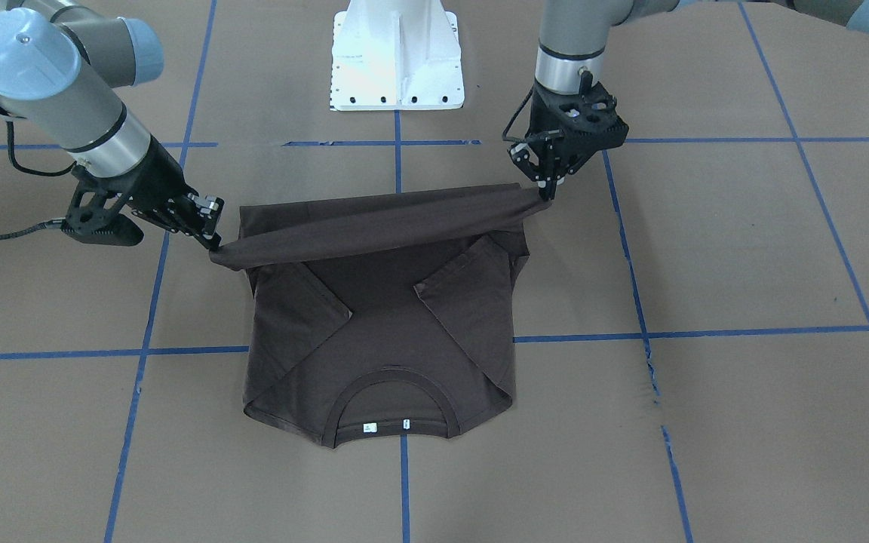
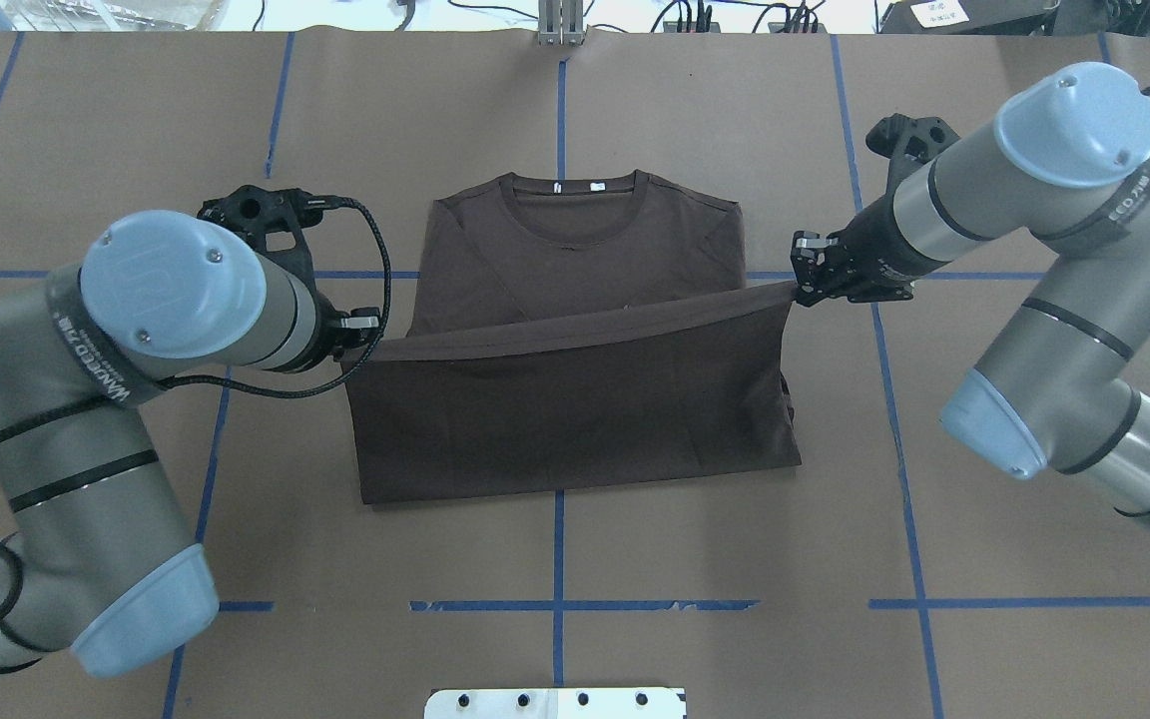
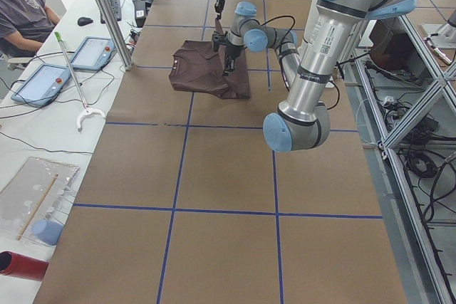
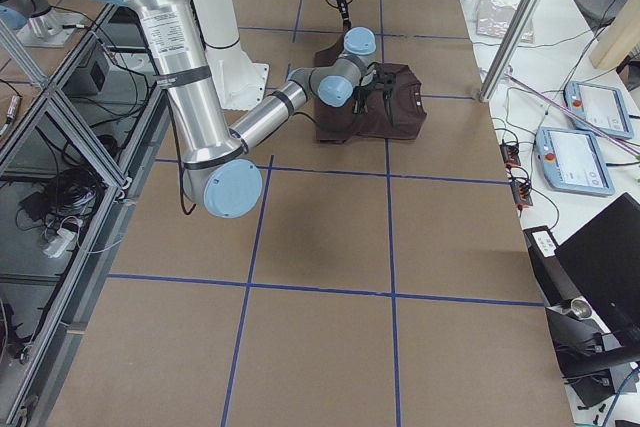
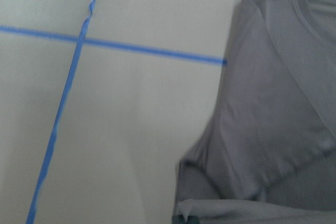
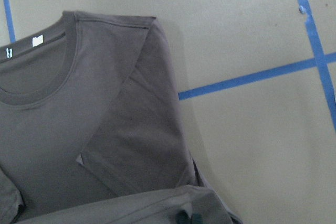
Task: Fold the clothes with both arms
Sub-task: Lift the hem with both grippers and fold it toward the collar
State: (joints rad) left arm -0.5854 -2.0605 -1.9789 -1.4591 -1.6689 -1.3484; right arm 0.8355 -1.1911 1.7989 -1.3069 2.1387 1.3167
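- The desk (image 2: 735,120), covered in brown paper with blue tape lines, gives a flat bed for the fold. The T-shirt (image 2: 575,429) lies at its middle, straight in front of the robot.
- The left arm (image 2: 86,499) and right arm (image 2: 1044,260) reach in from opposite sides, forearms low and angled inward. Each wrist sits just outside a side edge of the garment, so the cloth between them is pulled straight.
- The T-shirt's neck end lies flat on the side away from the robot. The end nearer the robot is raised and doubled over the body, which looks like the bottom-to-top fold, about half done.
- The hem (image 1: 382,226) hangs as a taut band above the chest, and that tension should keep the fold line even.
- The sleeves (image 1: 465,290) are turned in over the body, which leaves a narrow rectangle to fold.
- The left pincer (image 1: 546,193) is closed on one hem corner and points down.
- The right pincer (image 1: 213,241) is closed on the other corner and points nearly straight down.
- The collar (image 1: 391,371) and white neck tag (image 1: 370,427) lie uncovered, well beyond the band.
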